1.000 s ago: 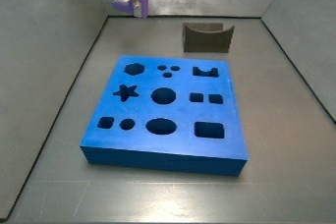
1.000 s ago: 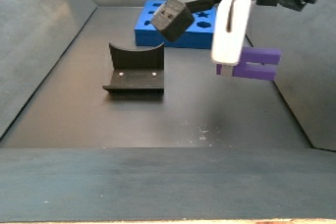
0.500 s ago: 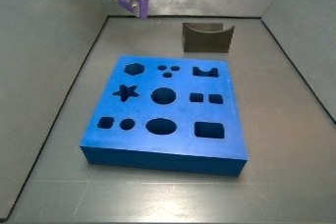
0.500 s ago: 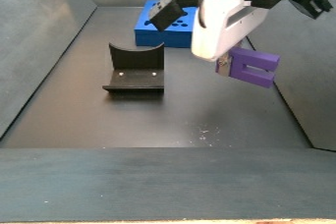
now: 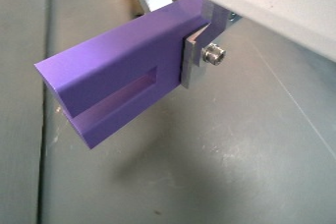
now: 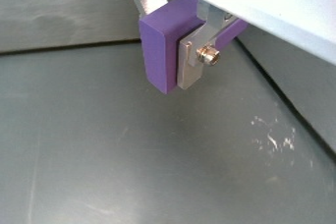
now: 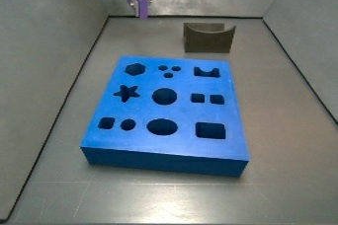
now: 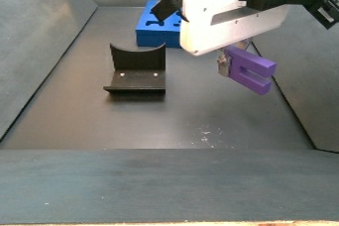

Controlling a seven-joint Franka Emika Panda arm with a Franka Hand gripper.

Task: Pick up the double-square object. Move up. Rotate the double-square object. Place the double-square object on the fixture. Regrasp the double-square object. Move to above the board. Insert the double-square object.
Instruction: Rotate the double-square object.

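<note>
The double-square object [image 8: 255,73] is a light-purple block held in the air, about level, with its notched end pointing away from the hand. My gripper [image 8: 236,63] is shut on it, well above the floor and to the right of the fixture [image 8: 134,71]. In both wrist views a silver finger [image 5: 197,56] presses flat against the purple block [image 6: 163,41]; the opposite finger is hidden behind it. In a side view the gripper [image 7: 138,2] hangs near the back wall, left of the fixture [image 7: 208,37] and beyond the board [image 7: 165,106].
Grey walls [image 7: 53,32] enclose the dark floor on three sides. The blue board [image 8: 166,24] lies behind the fixture in a side view. Light scratch marks [image 6: 269,135] show on the floor under the hand.
The hand has turned about its upright axis, turning the purple block with it. The block stays clamped in the fingers and at about the same height.
</note>
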